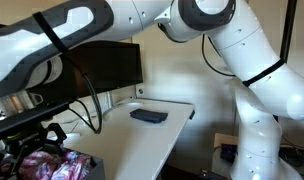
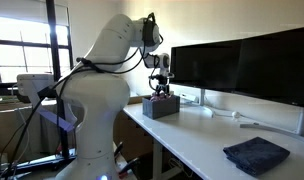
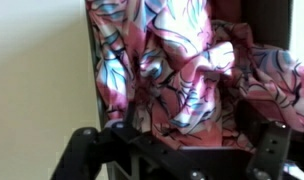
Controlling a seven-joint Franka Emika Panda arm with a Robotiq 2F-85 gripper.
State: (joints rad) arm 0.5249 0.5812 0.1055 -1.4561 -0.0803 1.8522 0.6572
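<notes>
Pink cloth (image 3: 182,70) with a blue and white pattern is bunched in a dark box (image 2: 160,108), filling most of the wrist view. The box stands at the near end of the white desk (image 2: 192,140), by its edge.

In an exterior view, left to right: the cloth (image 1: 44,165) shows crumpled at the bottom left corner, and the gripper (image 1: 47,135) hangs straight over it, close. Can't tell if it touches. Behind is a dark monitor (image 1: 112,65). Further right a dark towel (image 1: 148,116) lies flat on the desk, well apart from the cloth. The white arm (image 1: 242,70) rises at the far right.

In an exterior view from the opposite end, left to right: a window (image 2: 22,50), then the arm, then the gripper (image 2: 164,88) pointing down just above the box, with the screens to its right. The dark towel (image 2: 257,153) lies folded near the front right.

Wrist view: fingers (image 3: 82,155) stand wide apart at the bottom corners, one at the left and one at the right. Nothing is pinched between them. The cloth sits between the tips, not gripped. The box wall is dark along the right side.
</notes>
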